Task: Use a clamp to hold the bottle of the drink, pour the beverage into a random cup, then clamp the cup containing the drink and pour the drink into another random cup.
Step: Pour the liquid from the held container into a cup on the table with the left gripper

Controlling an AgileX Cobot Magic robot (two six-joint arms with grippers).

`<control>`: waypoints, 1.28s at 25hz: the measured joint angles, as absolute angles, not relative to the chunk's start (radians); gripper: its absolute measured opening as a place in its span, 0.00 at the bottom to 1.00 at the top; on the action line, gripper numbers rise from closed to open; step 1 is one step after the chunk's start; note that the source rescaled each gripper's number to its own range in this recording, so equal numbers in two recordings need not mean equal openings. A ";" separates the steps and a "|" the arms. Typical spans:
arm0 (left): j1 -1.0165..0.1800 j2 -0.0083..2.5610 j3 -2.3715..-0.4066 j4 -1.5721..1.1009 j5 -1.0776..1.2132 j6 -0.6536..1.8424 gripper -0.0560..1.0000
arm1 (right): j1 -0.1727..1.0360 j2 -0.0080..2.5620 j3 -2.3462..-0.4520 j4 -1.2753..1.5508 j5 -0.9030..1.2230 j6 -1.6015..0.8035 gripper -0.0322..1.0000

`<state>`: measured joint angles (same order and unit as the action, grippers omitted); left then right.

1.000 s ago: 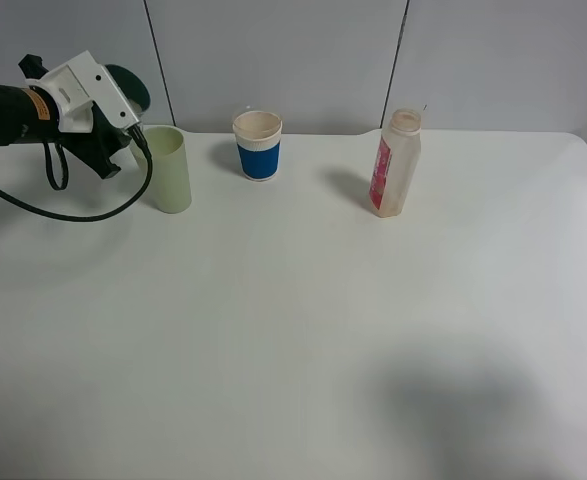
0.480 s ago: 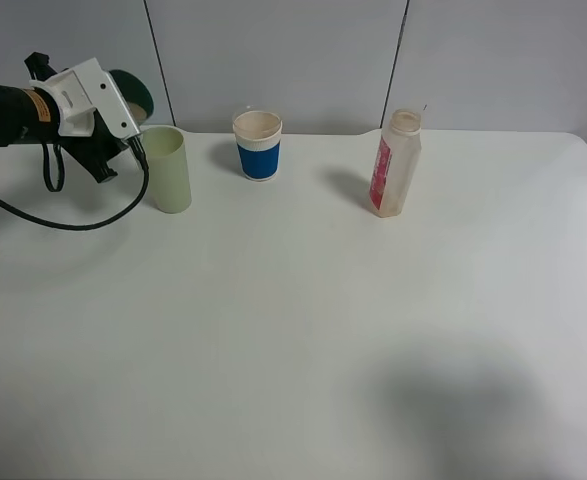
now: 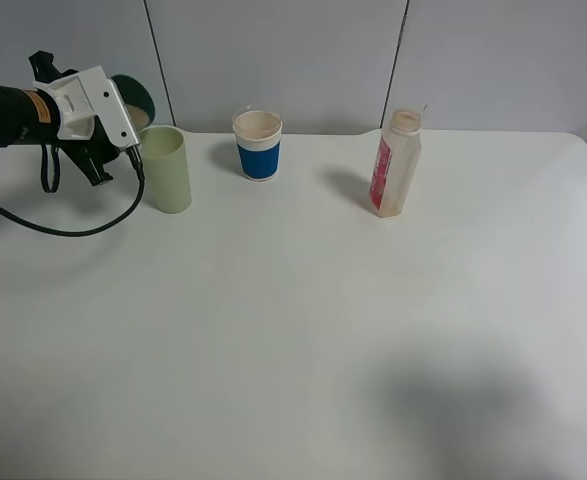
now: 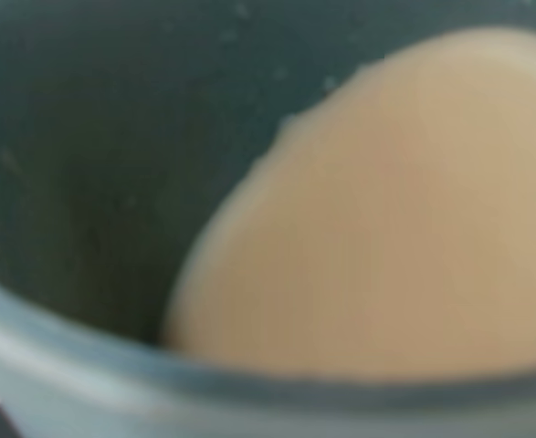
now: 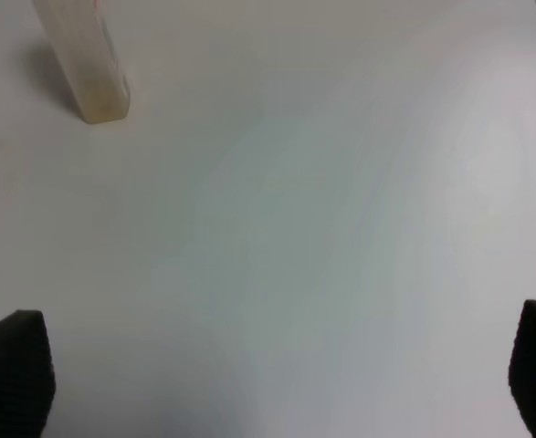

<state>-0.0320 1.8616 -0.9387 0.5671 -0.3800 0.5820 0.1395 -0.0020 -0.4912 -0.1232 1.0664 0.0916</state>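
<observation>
My left gripper (image 3: 113,122) is shut on a dark green cup (image 3: 134,96), held tilted in the air just left of and above a tall pale green cup (image 3: 166,168). The left wrist view looks into the dark green cup (image 4: 94,164), where beige drink (image 4: 404,210) lies against its lower side. A paper cup with a blue sleeve (image 3: 258,146) stands at the back middle. Right of it stands the uncapped bottle (image 3: 395,165), with a red label; its base shows in the right wrist view (image 5: 80,64). My right gripper (image 5: 277,383) is open over bare table, outside the exterior view.
The white table (image 3: 293,330) stretches wide in front of the cups and bottle. A black cable (image 3: 63,225) loops down from the left arm to just above the table. Grey wall panels (image 3: 273,50) close off the back edge.
The left gripper with the dark green cup has turned slightly in place beside the pale green cup. Cups on the table, the bottle and the right gripper have not moved.
</observation>
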 joint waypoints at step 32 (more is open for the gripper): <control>-0.032 1.862 -0.943 0.570 -0.340 0.712 0.05 | 0.139 -0.002 -0.491 -0.123 1.066 0.092 1.00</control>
<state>-0.0320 1.8616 -0.9435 0.5698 -0.3399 0.7117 0.1395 -0.0020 -0.4912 -0.1232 1.0664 0.0916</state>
